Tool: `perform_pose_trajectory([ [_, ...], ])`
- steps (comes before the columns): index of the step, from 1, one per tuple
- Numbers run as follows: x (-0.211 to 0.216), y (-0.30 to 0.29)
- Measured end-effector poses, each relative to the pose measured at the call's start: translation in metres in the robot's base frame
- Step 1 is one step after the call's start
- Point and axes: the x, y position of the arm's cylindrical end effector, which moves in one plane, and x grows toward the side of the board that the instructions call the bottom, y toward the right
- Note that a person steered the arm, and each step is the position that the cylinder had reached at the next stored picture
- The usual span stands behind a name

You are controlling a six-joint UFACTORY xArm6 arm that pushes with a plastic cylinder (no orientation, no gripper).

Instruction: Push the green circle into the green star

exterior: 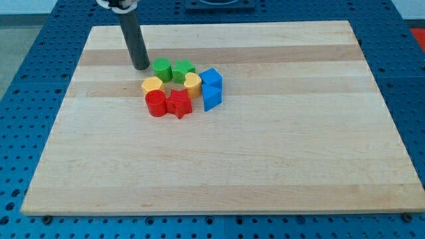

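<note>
The green circle [161,69] sits on the wooden board, touching or almost touching the green star [182,70] on its right. My tip [141,68] stands just left of the green circle, with a small gap between them. The rod rises from there toward the view's top.
Below the green pair lie a yellow block [151,85], a yellow heart [192,83], a red circle [156,103] and a red star [178,103]. Two blue blocks [211,88] stand to the right. The board's top edge [226,24] lies behind.
</note>
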Motion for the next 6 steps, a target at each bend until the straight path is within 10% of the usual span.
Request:
perform_pose_trajectory([
  [6, 0.034, 0.023],
])
